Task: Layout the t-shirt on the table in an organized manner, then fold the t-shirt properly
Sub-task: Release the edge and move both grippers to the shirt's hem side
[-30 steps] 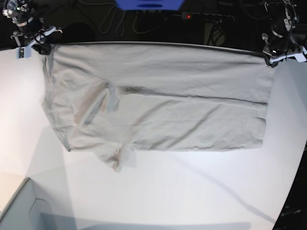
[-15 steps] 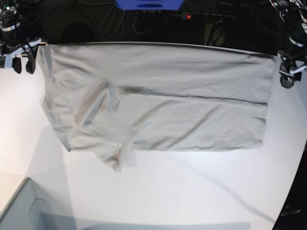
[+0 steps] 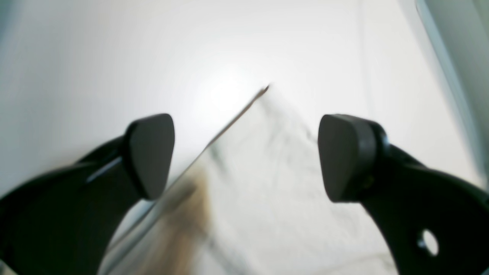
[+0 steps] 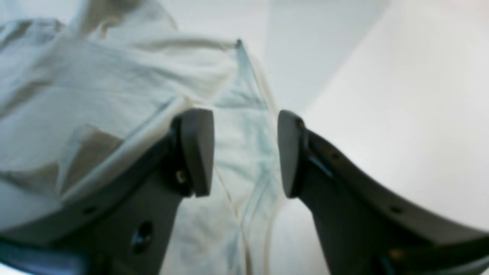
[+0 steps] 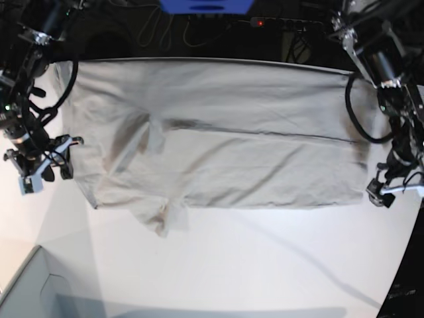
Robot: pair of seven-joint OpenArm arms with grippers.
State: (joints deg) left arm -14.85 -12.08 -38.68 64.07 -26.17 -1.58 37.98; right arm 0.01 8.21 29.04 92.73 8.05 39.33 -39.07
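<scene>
- The t-shirt (image 5: 218, 132) is seen spread wide across the far part of the table (image 5: 265, 265), already doubled lengthwise, with a sleeve flap poking out at its near edge.
- The left gripper (image 5: 387, 192) is hung over the shirt's near corner on the base view's right; its jaws are set wide apart and nothing is held between them.
- From the left wrist camera, that pointed corner (image 3: 263, 91) is framed between the two pads (image 3: 151, 152), though blur hides whether cloth is touched.
- The right gripper (image 5: 46, 169) is poised at the opposite side edge, jaws parted more narrowly and empty, with hem and seam lying under the gap in its wrist view.
- The step in hand is judged to be a fresh pinch at both near corners for the next fold.
- Both layers should be caught together, low and close to the edge, so the upper layer is not peeled off alone.
- The two lifts are best matched in height, or wrinkles will be dragged across the middle.
- The white tabletop is smooth and brightly lit, so sliding is likely.
- Plenty of bare surface is left in front; a pale grey box corner (image 5: 30, 291) sits at the near left, and dark cables (image 5: 199, 30) run behind.
</scene>
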